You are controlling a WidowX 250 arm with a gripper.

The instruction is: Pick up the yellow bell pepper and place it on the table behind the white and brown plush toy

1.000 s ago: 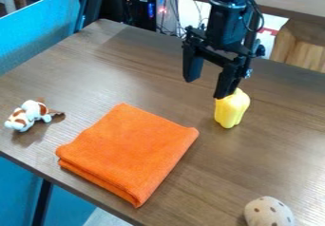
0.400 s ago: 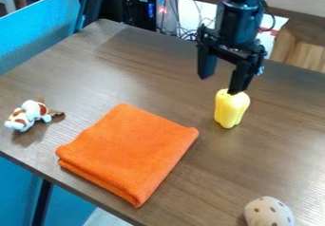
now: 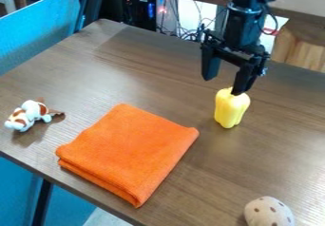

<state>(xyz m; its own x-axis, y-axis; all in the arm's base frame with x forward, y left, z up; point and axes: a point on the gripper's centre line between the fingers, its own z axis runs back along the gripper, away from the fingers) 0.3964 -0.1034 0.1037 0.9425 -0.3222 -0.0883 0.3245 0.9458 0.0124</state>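
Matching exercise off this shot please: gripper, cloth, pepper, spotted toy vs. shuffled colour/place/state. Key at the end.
Column 1
1. gripper
2. cloth
3. pepper
4. spotted toy

Column 2
A. yellow, to the right of the orange item in the view
B. open, over the table
C. pale, cut off by the view's bottom edge
D. orange, folded, lying flat

Pairs: 1-B, 2-D, 3-A, 4-C
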